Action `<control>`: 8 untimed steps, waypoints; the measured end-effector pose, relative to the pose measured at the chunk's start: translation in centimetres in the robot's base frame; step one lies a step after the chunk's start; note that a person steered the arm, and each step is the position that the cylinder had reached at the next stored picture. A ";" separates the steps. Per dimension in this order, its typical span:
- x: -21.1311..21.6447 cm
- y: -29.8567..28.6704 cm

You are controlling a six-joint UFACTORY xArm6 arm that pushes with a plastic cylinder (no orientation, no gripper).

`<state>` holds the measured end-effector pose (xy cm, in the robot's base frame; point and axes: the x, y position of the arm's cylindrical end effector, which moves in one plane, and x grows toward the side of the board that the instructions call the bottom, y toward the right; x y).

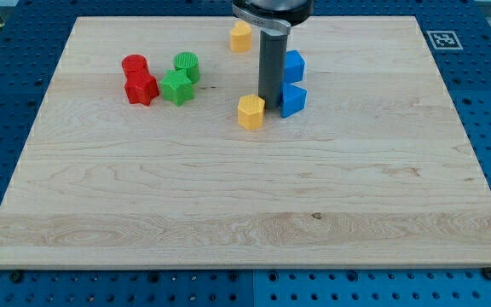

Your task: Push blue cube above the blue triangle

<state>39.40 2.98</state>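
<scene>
The blue cube (294, 66) sits right of the board's middle near the view's top. The blue triangle (293, 100) lies directly below it, almost touching. My tip (270, 101) stands just left of the two blue blocks, close against them, with the dark rod rising up out of the view's top. A yellow hexagonal block (251, 112) lies just below-left of the tip.
A second yellow block (241, 37) lies near the top edge, left of the rod. At the view's left are a red cylinder (134, 66), a red star-like block (141, 87), a green cylinder (187, 66) and a green star-like block (176, 87). The wooden board (245, 205) rests on a blue pegboard.
</scene>
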 end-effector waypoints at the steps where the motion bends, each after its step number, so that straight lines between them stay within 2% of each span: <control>1: 0.0 1.4; 2: 0.0 4.1; 4: -0.8 -1.9; 5: -4.0 -2.0; 8: -8.1 0.2</control>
<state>31.27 3.22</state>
